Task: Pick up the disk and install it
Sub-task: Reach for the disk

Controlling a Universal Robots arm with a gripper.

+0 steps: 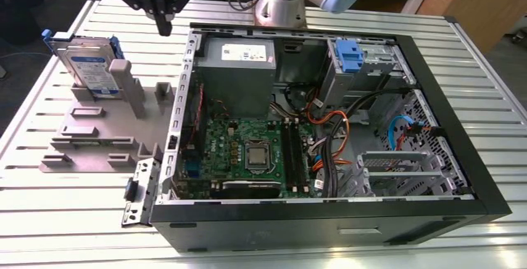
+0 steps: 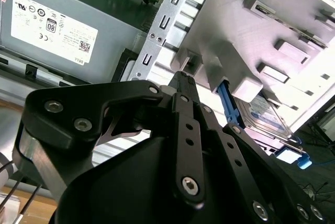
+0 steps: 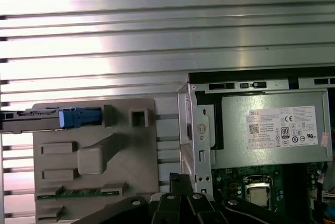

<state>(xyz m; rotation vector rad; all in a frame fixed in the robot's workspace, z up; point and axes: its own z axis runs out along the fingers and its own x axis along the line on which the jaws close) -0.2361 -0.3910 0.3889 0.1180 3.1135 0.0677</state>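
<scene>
Hovering near the upright disk (image 1: 86, 68) with the gripper (image 1: 165, 29) closed on nothing; could knock it out of the grey stand (image 1: 99, 139) if brought down off-centre or unopened.

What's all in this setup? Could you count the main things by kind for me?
disk, standing upright in the holder: 1
grey holder plate: 1
open computer case: 1
power supply inside the case: 1
gripper, above the table: 1
Total: 5
</scene>
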